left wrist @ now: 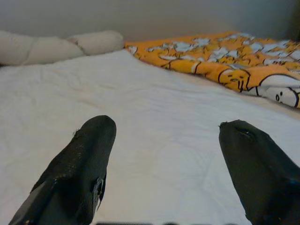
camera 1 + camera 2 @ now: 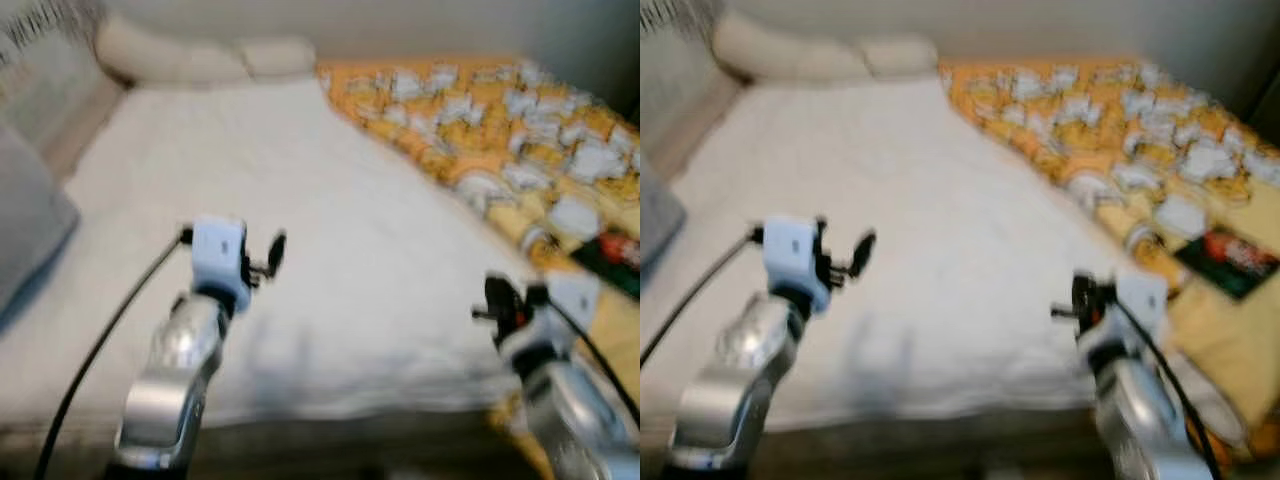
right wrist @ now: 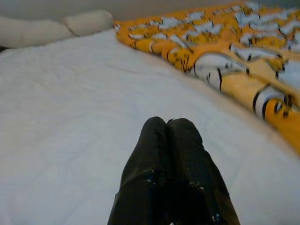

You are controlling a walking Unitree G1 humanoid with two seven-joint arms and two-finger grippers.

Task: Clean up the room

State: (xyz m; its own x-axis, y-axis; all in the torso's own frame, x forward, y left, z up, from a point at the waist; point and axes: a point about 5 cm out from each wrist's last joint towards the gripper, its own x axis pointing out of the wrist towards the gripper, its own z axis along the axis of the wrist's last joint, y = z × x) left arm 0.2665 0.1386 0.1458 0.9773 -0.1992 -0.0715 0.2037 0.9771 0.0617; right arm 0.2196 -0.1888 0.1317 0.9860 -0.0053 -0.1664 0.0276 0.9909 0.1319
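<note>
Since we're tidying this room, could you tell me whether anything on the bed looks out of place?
The orange blanket is bunched toward the right side of the bed, leaving the white sheet bare, and a dark book-like item lies on it near the edge.

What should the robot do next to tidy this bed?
Probably reach the right pincer toward the orange blanket, opening it first. The blanket lies bunched along the bed's right side, leaving the white sheet bare; that pincer is shut, nearest it, and holds nothing.

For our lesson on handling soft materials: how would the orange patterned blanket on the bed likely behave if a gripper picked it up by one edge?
The orange blanket lies rumpled in folds, so it is probably floppy and would drape. It lies bunched along the bed's right side, so most would likely drag behind.
</note>
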